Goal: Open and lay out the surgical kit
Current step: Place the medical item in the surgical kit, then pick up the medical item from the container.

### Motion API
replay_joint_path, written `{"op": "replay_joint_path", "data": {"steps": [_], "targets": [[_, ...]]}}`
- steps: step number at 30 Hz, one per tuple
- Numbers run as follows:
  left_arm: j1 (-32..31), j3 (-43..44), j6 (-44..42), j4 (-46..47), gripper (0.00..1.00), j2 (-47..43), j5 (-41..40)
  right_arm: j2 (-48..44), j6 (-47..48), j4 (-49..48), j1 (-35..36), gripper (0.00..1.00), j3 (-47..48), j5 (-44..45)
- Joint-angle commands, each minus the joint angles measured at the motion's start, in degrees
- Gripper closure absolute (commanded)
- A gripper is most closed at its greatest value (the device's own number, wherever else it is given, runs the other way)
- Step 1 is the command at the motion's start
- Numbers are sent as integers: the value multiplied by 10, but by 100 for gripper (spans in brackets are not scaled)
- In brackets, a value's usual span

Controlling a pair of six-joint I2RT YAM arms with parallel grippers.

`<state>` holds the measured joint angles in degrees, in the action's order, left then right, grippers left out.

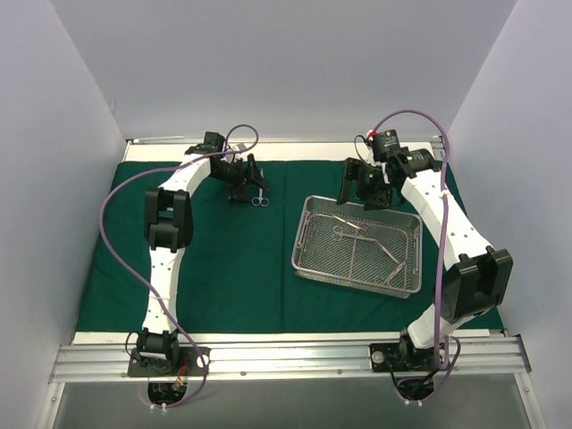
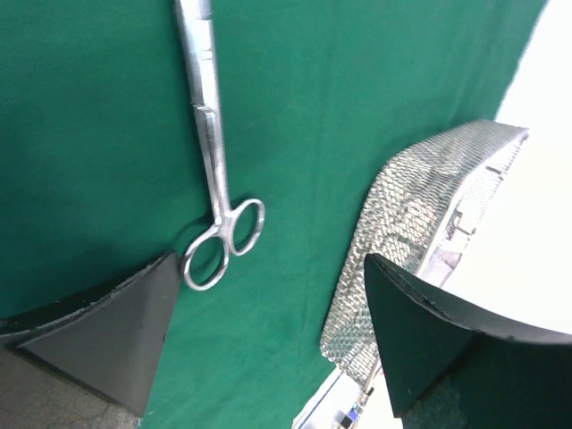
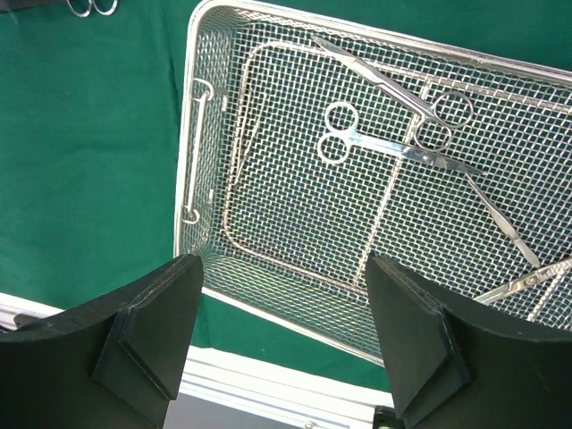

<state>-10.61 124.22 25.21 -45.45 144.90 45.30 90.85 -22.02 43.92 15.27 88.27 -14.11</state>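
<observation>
Left fingers (image 2: 107, 331) wide; I see scissors (image 2: 214, 170) lying free on drape (image 2: 89, 134), left of tray (image 3: 192, 134). Right fingers (image 3: 147, 331) wide, empty, over tray.

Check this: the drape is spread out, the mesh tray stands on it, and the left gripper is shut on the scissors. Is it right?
No: the left gripper is open; the scissors lie free on the drape, as the left wrist view shows.

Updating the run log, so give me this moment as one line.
left gripper: open, over scissors lying on drape | right gripper: open, above tray | tray: several instruments inside
</observation>
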Motion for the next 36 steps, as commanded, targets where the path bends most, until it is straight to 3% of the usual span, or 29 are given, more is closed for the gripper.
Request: {"op": "replay_joint_path", "data": {"steps": [1, 8, 13, 16, 19, 24, 30, 36], "targets": [[6, 13, -25, -45, 6, -16, -69, -6, 12, 8, -6, 25, -1, 15], [-23, 15, -67, -70, 6, -105, -205, 13, 34, 18, -5, 25, 3, 50], [-56, 60, -92, -135, 6, -150, -361, 21, 65, -7, -4, 27, -29, 78], [-67, 60, -103, -175, 6, -176, -416, 53, 104, -12, 10, 32, -35, 77], [-74, 54, -154, -191, 6, -208, -463, 84, 163, -16, 34, 45, -35, 109], [-55, -81, -165, -142, 6, -293, -388, 108, 258, -48, 49, 61, -77, 115], [-45, -210, -160, -55, 6, -375, -307, 111, 317, -97, 62, 56, -124, 132], [-42, -238, -159, -46, 6, -413, -271, 147, 357, -142, 65, 52, -144, 160]]}}
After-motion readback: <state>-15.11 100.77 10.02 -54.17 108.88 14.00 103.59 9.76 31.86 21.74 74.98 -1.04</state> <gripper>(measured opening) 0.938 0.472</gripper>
